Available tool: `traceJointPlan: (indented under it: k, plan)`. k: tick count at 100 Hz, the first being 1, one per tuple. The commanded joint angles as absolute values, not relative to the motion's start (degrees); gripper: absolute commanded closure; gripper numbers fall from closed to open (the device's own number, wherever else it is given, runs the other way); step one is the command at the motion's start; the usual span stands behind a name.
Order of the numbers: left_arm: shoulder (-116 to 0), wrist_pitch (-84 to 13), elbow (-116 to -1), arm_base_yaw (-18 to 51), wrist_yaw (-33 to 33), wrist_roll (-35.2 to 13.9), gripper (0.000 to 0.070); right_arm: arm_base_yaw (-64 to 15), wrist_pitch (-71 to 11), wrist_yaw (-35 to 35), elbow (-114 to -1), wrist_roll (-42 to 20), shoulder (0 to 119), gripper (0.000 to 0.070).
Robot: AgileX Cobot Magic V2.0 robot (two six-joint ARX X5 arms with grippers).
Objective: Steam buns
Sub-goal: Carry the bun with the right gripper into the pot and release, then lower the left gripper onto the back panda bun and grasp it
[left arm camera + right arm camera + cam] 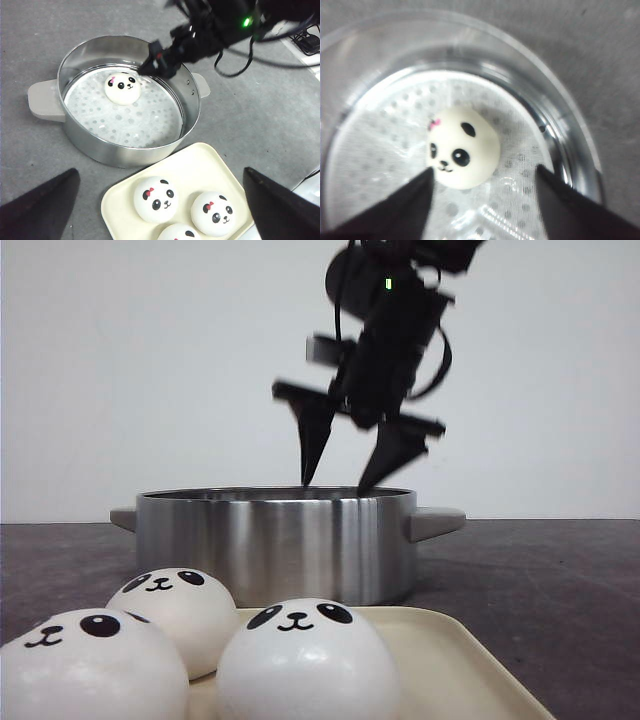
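Bun (pixel 463 147) upright in steamer pot (pixel 75 130), face up

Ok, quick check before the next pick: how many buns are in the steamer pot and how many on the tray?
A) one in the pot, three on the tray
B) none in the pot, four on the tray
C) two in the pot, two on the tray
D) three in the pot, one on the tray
A: the left wrist view shows one bun on the perforated liner inside the steamer pot, and three buns on the tray.
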State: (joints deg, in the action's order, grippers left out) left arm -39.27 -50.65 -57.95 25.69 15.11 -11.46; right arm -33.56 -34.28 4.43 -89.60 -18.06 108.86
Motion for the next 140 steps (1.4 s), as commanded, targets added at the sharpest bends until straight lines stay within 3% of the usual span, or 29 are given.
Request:
traceJointPlan:
  k: [1, 10, 37, 60, 79, 101, 140]
  plan:
    - [-40.4, -50.4, -58.8, 26.0, 15.0, -15.2, 0.0066, -35.2, -36.2, 4.5, -93.0, -18.6, 105.4, 0.0532]
    - [-42.0, -51.8, -58.8, 26.1, 15.0, -17.7, 0.0067, -37.0, -36.8, 4.5, -93.9, -17.3, 98.8, 0.0700]
    - [-52.5, -59.3, -58.8, 30.2, 15.0, -18.7, 0.0067, -49.7, -35.7, -5.2, -93.9, -14.3, 74.6, 0.0700]
    - [-64.4, -57.5, -58.8, 37.0, 15.0, -18.7, 0.0068, -62.3, -38.6, -19.7, -93.9, -14.2, 61.1, 0.0700]
    - [-74.5, -53.4, -58.8, 40.8, 15.0, -20.0, 0.0067, -66.5, -43.6, -28.8, -93.9, -14.4, 55.3, 0.0700]
    - [-82.9, -46.2, -58.8, 41.3, 15.0, -25.1, 0.0067, -66.6, -46.4, -30.1, -93.9, -14.9, 52.6, 0.0700]
    - [-91.9, -45.2, -58.8, 41.4, 14.3, -26.7, 0.0069, -66.6, -49.8, -30.3, -93.9, -15.0, 51.5, 0.0700]
